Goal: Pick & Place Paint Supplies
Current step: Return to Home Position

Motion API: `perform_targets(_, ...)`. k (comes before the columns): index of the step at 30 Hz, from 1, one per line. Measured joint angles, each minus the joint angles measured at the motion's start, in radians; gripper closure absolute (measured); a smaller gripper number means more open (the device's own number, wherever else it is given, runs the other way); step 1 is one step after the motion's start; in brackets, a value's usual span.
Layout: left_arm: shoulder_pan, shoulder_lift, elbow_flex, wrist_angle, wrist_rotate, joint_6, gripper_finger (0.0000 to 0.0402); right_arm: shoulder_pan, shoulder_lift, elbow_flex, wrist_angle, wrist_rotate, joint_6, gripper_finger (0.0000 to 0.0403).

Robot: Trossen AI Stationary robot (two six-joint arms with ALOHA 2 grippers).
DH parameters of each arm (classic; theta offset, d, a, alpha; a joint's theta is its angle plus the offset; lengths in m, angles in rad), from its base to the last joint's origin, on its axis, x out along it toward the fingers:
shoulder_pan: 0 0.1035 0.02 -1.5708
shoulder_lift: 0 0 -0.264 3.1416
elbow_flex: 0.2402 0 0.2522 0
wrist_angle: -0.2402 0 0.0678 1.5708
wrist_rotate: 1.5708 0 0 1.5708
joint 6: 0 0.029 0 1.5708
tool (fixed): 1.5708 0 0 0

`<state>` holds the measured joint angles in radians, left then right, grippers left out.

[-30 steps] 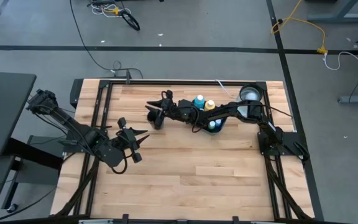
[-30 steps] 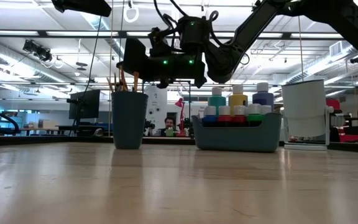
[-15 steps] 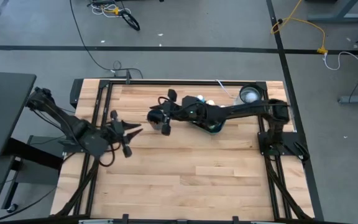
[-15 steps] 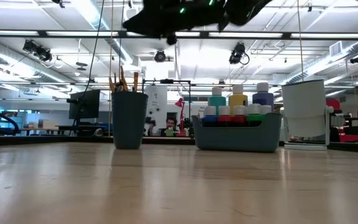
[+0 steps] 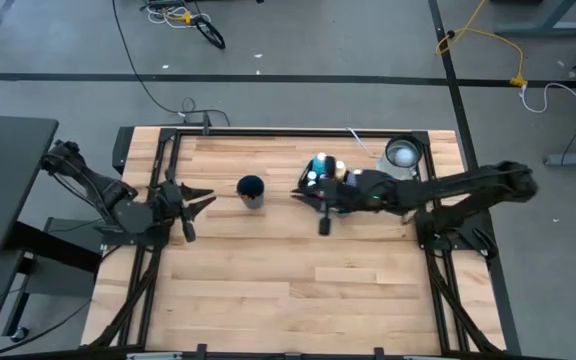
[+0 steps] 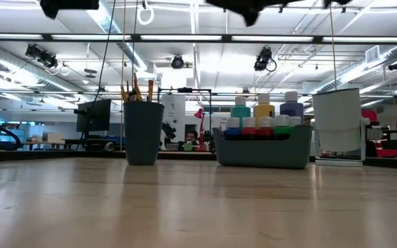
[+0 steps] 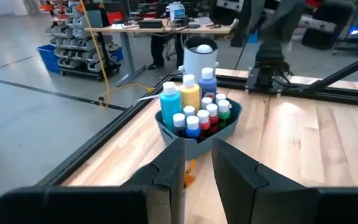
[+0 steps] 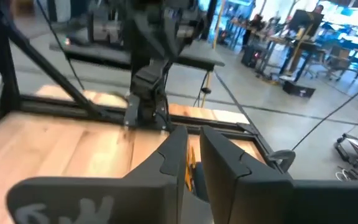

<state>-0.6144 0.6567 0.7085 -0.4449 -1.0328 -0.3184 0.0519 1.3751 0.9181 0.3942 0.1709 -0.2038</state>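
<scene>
Looks like this one's basically wrapped up. In the overhead shot the blue cup sits upper-middle of the table. The table-level camera shows a bunch of paintbrushes standing in it, handles poking up over the rim. Just right of the cup is the grey bin, packed with the white-capped paint bottles, big ones at the back and small ones in front. There's also a white container further right, near the top right corner of the table.

No loose bottle or brush shows anywhere on the bare wood, in any view. So the sorting part reads as done, though part of the bin is hidden under the right arm from above.

The left gripper hangs over the left edge of the table, fingers spread and holding nothing. The right gripper is up in the air near the bin, right of centre. Its fingers are parted by a narrow gap with nothing between them.

What's left, by the look of it, is just getting both arms parked.
</scene>
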Motion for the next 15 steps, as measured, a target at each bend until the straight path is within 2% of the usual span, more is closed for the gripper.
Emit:
perform_targets(4,0.021,-0.085,-0.136,0.215,0.06,0.104,0.0314,0.024,-0.173,-0.143,0.004,0.046,0.032,0.0359)
perform_targets(10,0.16,-0.193,-0.331,0.628,0.35,0.322,0.0325,0.031,-0.424,-0.321,0.019,-0.004,0.026,0.036)
perform_targets(15,0.283,-0.259,-0.407,0.659,0.478,0.328,0.0332,0.031,-0.606,-0.461,0.032,-0.005,0.075,0.036)
